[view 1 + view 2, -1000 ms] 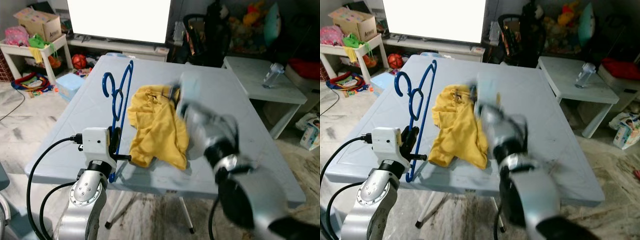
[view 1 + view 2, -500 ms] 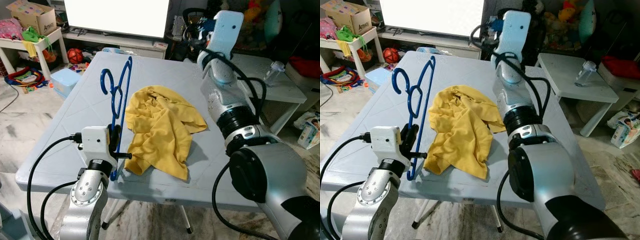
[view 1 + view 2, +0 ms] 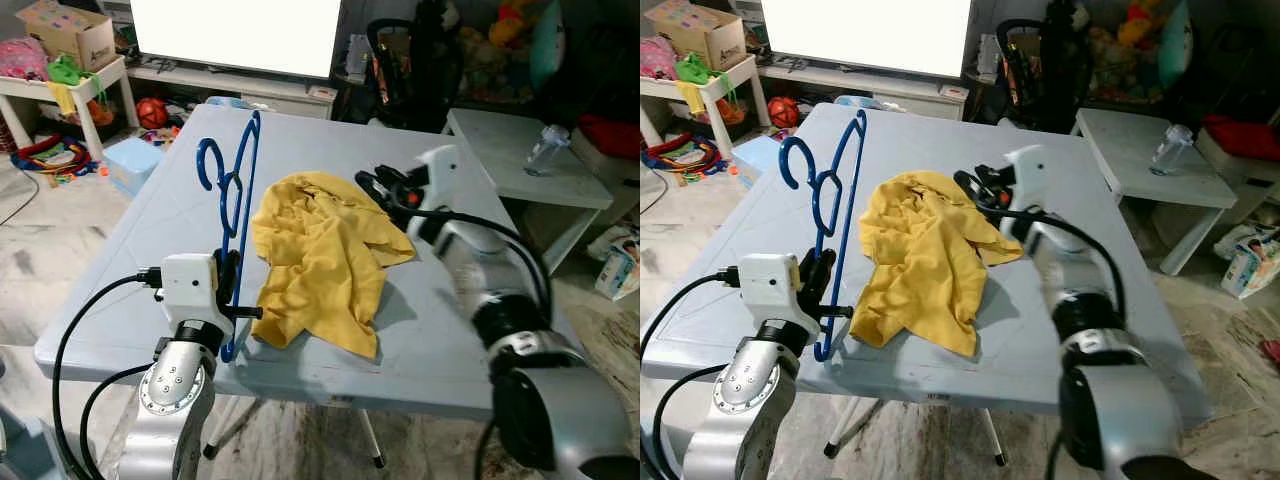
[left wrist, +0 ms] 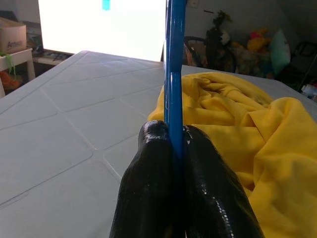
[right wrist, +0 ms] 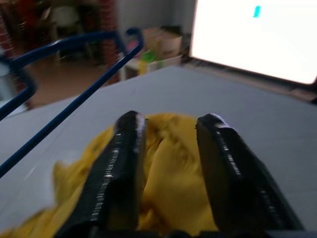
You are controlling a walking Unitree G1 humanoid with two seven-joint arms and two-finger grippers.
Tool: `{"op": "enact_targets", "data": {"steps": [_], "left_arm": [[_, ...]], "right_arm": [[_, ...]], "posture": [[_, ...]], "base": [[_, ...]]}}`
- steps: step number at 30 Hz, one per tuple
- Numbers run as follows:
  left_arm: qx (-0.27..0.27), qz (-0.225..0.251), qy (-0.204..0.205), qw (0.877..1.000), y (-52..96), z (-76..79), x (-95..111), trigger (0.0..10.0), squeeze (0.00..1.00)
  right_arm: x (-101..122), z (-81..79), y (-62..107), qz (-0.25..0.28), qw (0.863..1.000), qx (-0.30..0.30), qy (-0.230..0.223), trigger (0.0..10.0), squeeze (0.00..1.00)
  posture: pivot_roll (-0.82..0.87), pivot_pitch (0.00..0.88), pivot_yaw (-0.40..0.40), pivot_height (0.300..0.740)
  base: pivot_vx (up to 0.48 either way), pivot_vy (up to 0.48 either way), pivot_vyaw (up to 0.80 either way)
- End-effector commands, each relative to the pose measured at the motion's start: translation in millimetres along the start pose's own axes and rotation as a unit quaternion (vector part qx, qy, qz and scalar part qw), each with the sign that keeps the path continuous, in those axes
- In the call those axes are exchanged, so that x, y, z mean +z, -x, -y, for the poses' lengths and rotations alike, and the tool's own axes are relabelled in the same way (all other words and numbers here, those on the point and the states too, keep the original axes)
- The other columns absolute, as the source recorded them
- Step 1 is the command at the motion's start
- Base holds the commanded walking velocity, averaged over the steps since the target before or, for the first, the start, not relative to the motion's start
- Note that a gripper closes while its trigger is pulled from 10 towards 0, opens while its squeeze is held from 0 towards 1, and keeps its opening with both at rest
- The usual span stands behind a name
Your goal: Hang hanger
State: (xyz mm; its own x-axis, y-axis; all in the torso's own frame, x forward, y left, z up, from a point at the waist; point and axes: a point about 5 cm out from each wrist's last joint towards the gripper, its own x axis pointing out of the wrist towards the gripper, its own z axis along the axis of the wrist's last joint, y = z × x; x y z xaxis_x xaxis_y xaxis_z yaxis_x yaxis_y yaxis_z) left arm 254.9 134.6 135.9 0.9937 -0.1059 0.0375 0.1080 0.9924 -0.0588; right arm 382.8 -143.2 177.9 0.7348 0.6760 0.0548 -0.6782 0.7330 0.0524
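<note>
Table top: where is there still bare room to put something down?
The table is bare left of the blue hanger, along the far edge, and right of the right gripper. The middle is crowded by the yellow shirt.
</note>
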Motion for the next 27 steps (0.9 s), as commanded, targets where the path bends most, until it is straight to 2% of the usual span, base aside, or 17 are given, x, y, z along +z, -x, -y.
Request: {"op": "enact_targets", "data": {"steps": [1, 4, 6, 7, 8, 10, 11, 13, 14, 18, 19, 21, 23, 25, 27], "left_arm": [[-0.007, -0.028, 0.0, 1.0, 0.1, 2.2, -11, 10.0, 0.0], [-0.007, -0.028, 0.0, 1.0, -0.2, 1.6, -11, 10.0, 0.0], [-0.006, -0.028, -0.002, 1.0, -0.2, 0.4, -11, 10.0, 0.0], [-0.006, -0.028, -0.002, 1.0, -0.2, 0.4, -11, 10.0, 0.0], [-0.005, -0.028, -0.004, 1.0, -0.3, -0.4, -11, 10.0, 0.0], [-0.005, -0.028, -0.004, 1.0, -0.3, -0.6, -11, 10.0, 0.0], [-0.005, -0.028, -0.005, 1.0, -0.4, -1.2, -10, 10.0, 0.0], [-0.004, -0.028, -0.006, 1.0, -0.5, -1.4, -10, 10.0, 0.0], [-0.004, -0.027, -0.006, 1.0, -0.6, -1.5, -10, 10.0, 0.0], [-0.002, -0.026, -0.006, 1.0, -0.9, -1.7, -10, 10.0, 0.0], [-0.002, -0.026, -0.006, 1.0, -0.9, -1.7, -10, 10.0, 0.0], [-0.003, -0.027, -0.005, 1.0, -1.1, -0.6, -10, 10.0, 0.0], [-0.004, -0.027, -0.004, 1.0, -1.1, -0.4, -10, 10.0, 0.0], [-0.005, -0.027, -0.004, 1.0, -1.3, 0.0, -11, 10.0, 0.0], [-0.008, -0.027, -0.003, 1.0, -2.0, 1.2, -11, 10.0, 0.0]], "right_arm": [[-4, 2.4, 13.0, -0.028, 0.998, 0.049, 0.003, 10.0, 1.0], [-10, 0.6, 25.5, -0.056, 0.994, 0.096, -0.012, 10.0, 1.0], [-20, -5.5, 37.6, -0.094, 0.983, 0.155, -0.021, 10.0, 1.0], [-20, -5.5, 37.6, -0.094, 0.983, 0.155, -0.021, 10.0, 1.0], [-30, -11.8, 45.2, -0.128, 0.972, 0.197, -0.024, 10.0, 1.0], [-33, -14.6, 47.4, -0.139, 0.967, 0.211, -0.022, 10.0, 1.0], [-41, -21.0, 49.4, -0.157, 0.96, 0.229, -0.03, 10.0, 1.0], [-47, -26.5, 49.5, -0.165, 0.956, 0.24, -0.037, 10.0, 1.0], [-53, -34.3, 50.1, -0.173, 0.951, 0.255, -0.042, 10.0, 1.0], [-68, -51.0, 49.9, -0.196, 0.941, 0.272, -0.05, 10.0, 1.0], [-68, -51.0, 49.9, -0.196, 0.941, 0.272, -0.05, 10.0, 1.0], [-82, -62.2, 44.6, -0.227, 0.939, 0.257, -0.025, 10.0, 1.0], [-85, -65.6, 42.9, -0.231, 0.938, 0.257, -0.015, 10.0, 1.0], [-88, -71.3, 37.1, -0.23, 0.941, 0.248, -0.006, 10.0, 1.0], [-92, -77.5, 24.4, -0.224, 0.95, 0.216, -0.001, 10.0, 1.0]], "posture": [[0.18, 0.0, -0.12, 0.74], [0.18, 0.0, -0.119, 0.74], [0.19, 0.0, -0.118, 0.74], [0.19, 0.0, -0.118, 0.74], [0.19, 0.0, -0.118, 0.74], [0.19, 0.0, -0.118, 0.74], [0.2, 0.0, -0.119, 0.74], [0.2, 0.0, -0.12, 0.74], [0.2, 0.0, -0.121, 0.74], [0.2, 0.0, -0.122, 0.74], [0.2, 0.0, -0.122, 0.74], [0.2, 0.0, -0.12, 0.74], [0.2, 0.0, -0.121, 0.74], [0.19, 0.0, -0.12, 0.74], [0.19, 0.0, -0.12, 0.74]], "base": [[0.0, 0.0, 0.0], [0.0, 0.0, 0.0], [0.0, 0.0, 0.0], [0.0, 0.0, 0.0], [0.0, 0.0, 0.0], [0.0, 0.0, 0.0], [0.0, 0.0, 0.0], [0.0, 0.0, 0.0], [0.0, 0.0, 0.0], [0.0, 0.0, 0.0], [0.0, 0.0, 0.0], [0.0, 0.0, 0.0], [0.0, 0.0, 0.0], [0.0, 0.0, 0.0], [0.0, 0.0, 0.0]]}}
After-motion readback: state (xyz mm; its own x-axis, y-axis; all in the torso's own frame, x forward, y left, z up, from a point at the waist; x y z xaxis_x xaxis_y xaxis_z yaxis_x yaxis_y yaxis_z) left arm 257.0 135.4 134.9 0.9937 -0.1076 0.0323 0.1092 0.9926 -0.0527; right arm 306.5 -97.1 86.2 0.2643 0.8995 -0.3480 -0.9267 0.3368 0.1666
